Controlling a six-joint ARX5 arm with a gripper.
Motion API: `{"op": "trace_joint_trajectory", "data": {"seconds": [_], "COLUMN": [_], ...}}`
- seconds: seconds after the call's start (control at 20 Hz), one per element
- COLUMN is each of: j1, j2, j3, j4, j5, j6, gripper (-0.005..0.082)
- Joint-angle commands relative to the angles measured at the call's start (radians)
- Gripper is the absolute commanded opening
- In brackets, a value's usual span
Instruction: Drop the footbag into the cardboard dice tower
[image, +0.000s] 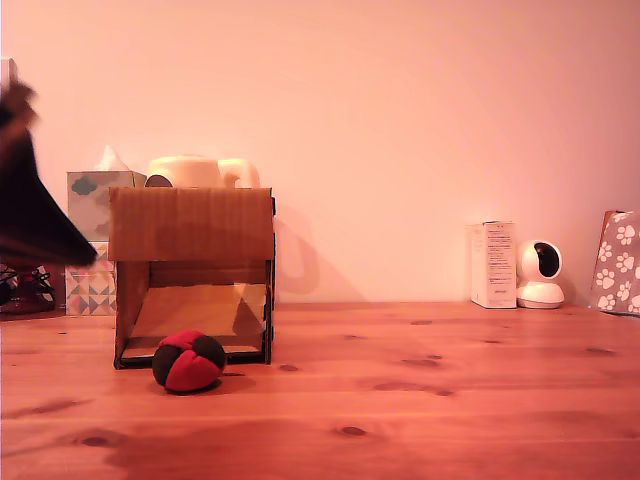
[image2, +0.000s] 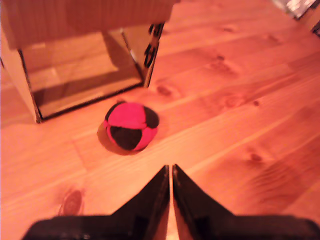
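While jaws sit closed and empty, footbag (image: 188, 361) before cardboard dice tower (image: 191, 226), possibly touching, tissue boxes (image: 96, 243) behind.

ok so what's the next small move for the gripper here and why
Probably open the jaws, then ease toward the footbag. In the wrist view the gripper has its fingers pressed together with nothing between them, and it sits short of the footbag, which lies on the wooden table just in front of the cardboard dice tower and its lower opening. Shut fingers cannot straddle it.
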Motion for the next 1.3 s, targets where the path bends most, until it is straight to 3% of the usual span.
{"op": "trace_joint_trajectory", "data": {"seconds": [0.0,0.3,0.35,0.5,0.55,1.0,1.25], "j1": [-0.005,-0.005,-0.005,-0.011,-0.011,-0.011,-0.011], "j2": [0.036,0.146,0.165,0.223,0.25,0.491,0.628], "j3": [-0.018,-0.018,-0.018,-0.018,-0.018,-0.017,0.005], "j4": [0.031,0.147,0.186,0.309,0.351,0.638,0.742], "j5": [0.001,0.002,0.005,0.013,0.013,-0.004,-0.031], "j6": [-0.002,-0.002,-0.001,-0.002,-0.001,0.052,0.059], "gripper": [-0.0021,-0.0006,0.0082,0.0659,0.0739,0.0745,0.0745]}}
